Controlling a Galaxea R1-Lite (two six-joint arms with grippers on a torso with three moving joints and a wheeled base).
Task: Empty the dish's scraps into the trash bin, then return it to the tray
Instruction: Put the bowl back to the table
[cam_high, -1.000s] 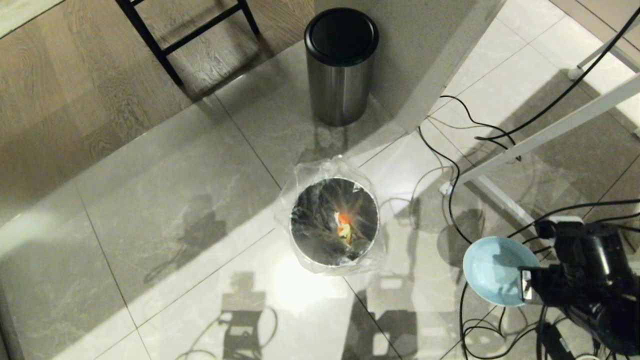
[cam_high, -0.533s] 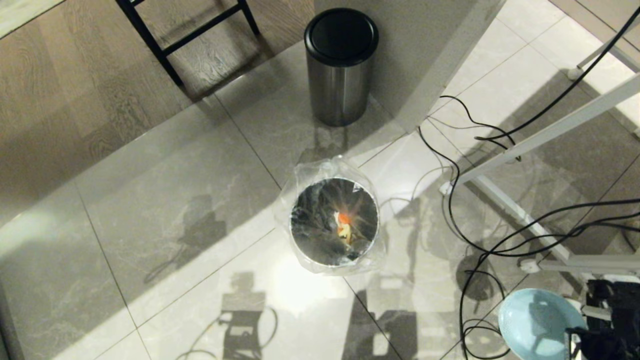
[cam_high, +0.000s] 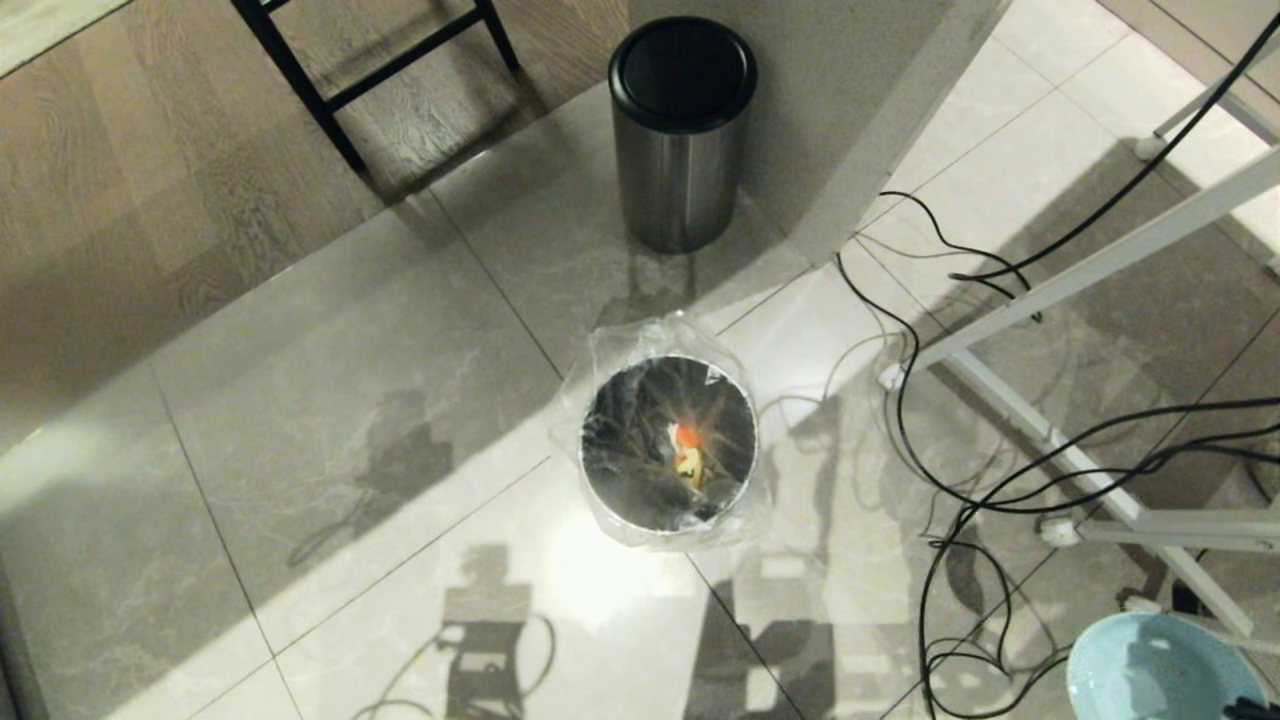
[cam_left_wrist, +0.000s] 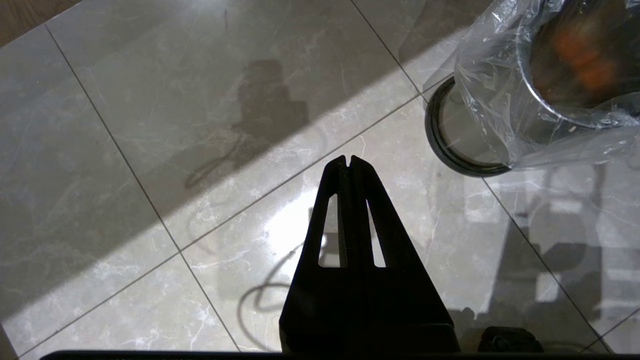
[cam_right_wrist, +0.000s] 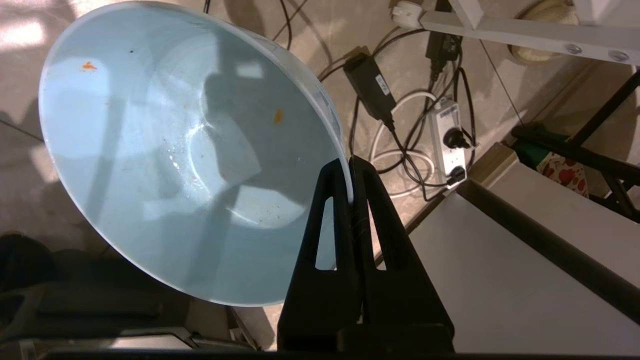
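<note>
The trash bin (cam_high: 668, 445) stands on the floor tiles, lined with a crinkly clear bag, and the orange and yellow scraps (cam_high: 686, 450) lie inside it. The pale blue dish (cam_high: 1150, 670) shows at the head view's lower right corner, well to the right of the bin. In the right wrist view my right gripper (cam_right_wrist: 350, 167) is shut on the rim of the tilted dish (cam_right_wrist: 175, 150), which holds only tiny orange flecks (cam_right_wrist: 277, 116). My left gripper (cam_left_wrist: 349, 160) hangs shut and empty over the floor, left of the bin (cam_left_wrist: 565, 85). The tray is out of view.
A steel bin with a black lid (cam_high: 682, 130) stands behind the trash bin. Black cables (cam_high: 960, 500) and white frame legs (cam_high: 1100, 260) crowd the floor on the right, with a power strip (cam_right_wrist: 450, 145). Black chair legs (cam_high: 330, 90) stand at the back left. A pale grey surface with a dark edge (cam_right_wrist: 500, 275) lies beside the dish.
My right gripper has carried the dish away from the bin's right side, down to the head view's lower right corner; the arm has left that view. The left arm is still.
</note>
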